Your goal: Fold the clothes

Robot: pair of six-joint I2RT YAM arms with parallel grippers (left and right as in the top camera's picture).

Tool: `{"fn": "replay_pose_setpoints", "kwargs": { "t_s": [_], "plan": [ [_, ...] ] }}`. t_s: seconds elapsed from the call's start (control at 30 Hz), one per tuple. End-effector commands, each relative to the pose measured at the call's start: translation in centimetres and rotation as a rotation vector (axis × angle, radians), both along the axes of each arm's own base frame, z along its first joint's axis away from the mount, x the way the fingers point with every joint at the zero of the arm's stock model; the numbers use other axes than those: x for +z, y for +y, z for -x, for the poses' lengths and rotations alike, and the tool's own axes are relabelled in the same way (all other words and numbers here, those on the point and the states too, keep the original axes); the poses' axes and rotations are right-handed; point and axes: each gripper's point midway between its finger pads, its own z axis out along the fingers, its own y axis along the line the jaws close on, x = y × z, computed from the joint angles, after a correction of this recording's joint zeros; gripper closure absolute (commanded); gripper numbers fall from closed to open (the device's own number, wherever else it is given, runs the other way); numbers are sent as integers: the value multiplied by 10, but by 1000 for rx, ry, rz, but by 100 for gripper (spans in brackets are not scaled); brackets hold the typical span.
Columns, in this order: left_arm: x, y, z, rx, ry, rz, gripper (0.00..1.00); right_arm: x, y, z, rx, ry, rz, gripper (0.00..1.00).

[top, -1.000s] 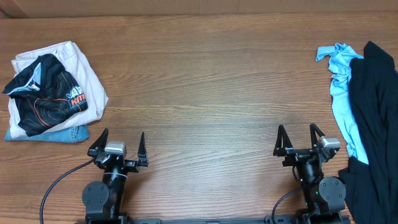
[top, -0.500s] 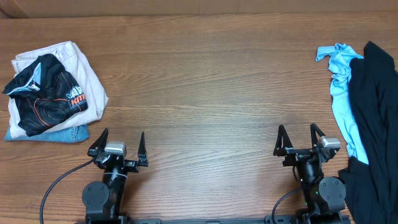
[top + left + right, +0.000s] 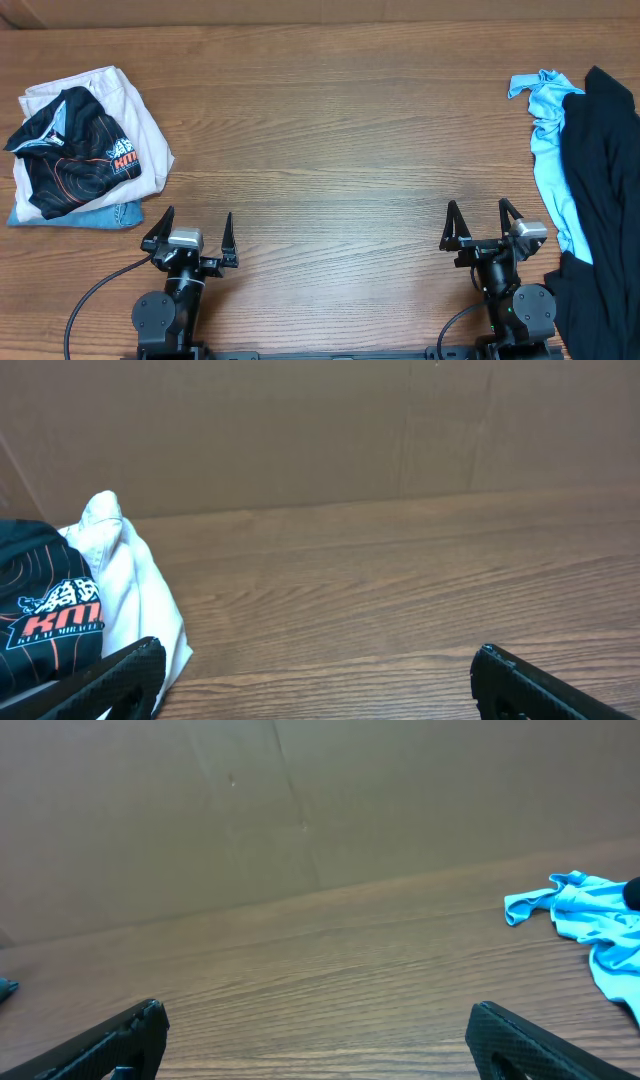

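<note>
The left fingers (image 3: 158, 230) and right fingers (image 3: 450, 225) are spread wide and unladen at the wooden counter's (image 3: 340, 130) near edge, with open wood ahead of and between them. The black garment (image 3: 600, 190) is draped along the right edge, its long axis running near to far, overlapping the light-blue tee (image 3: 548, 160). A printed black jersey (image 3: 70, 150) is heaped on beige cloth (image 3: 140, 120) far left.

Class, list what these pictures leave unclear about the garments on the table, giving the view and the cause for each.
Black garment: overhead, cut off by the right and bottom edges; its kind is unclear.
Light-blue tee: overhead, partly under the black garment; right wrist view, cut by the right edge.
Blue cloth: overhead, mostly buried under the beige cloth.
Jersey lettering: too small overhead; "KM" readable in the left wrist view.
</note>
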Motion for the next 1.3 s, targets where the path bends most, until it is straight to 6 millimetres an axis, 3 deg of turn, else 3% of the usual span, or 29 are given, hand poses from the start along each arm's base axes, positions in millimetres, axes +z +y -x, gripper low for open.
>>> {"fn": "replay_pose_setpoints", "kwargs": {
  "t_s": [0.0,0.1,0.27,0.43,0.63,0.9,1.17,1.27],
  "plan": [
    [0,0,0,1,-6,-16,0,-2,-2,0,-11,0,-7,0],
    [4,-1,0,-4,-15,49,0,-1,-2,0,-13,3,-57,0],
    [20,-1,5,0,-5,97,0,29,-10,6,-55,-24,-88,0],
    [56,-2,16,5,-3,186,0,63,-15,16,-75,3,-86,0],
    [82,-1,18,16,70,187,0,85,-26,20,-147,108,-115,0],
    [90,0,2,43,340,196,0,77,-33,5,-222,390,-83,0],
    [95,-4,-11,36,555,211,0,41,-23,-20,-196,641,-35,0],
    [88,-5,-15,43,594,242,0,28,-41,-22,-329,686,-50,0]
  ]
}}
